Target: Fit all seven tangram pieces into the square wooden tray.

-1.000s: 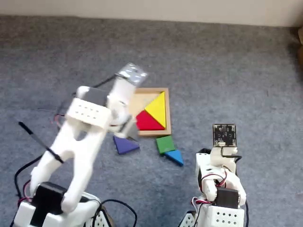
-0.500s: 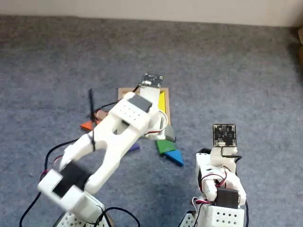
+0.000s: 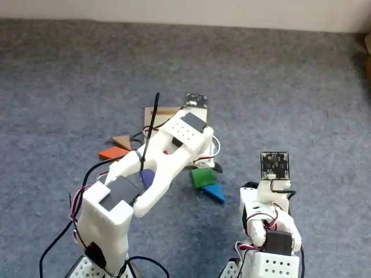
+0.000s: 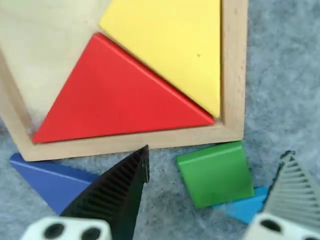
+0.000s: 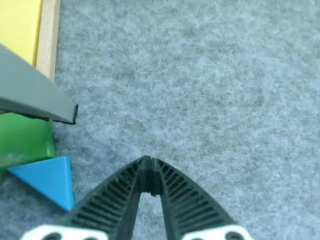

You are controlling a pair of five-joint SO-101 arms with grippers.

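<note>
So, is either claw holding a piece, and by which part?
Nothing is held. The left claw hangs open over the green square; the right claw is shut on nothing.

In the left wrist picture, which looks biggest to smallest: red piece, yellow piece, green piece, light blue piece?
1. red piece and yellow piece: about alike; yellow runs off the edge, so unranked.
2. green piece.
3. light blue piece, mostly hidden behind the green one.
</note>
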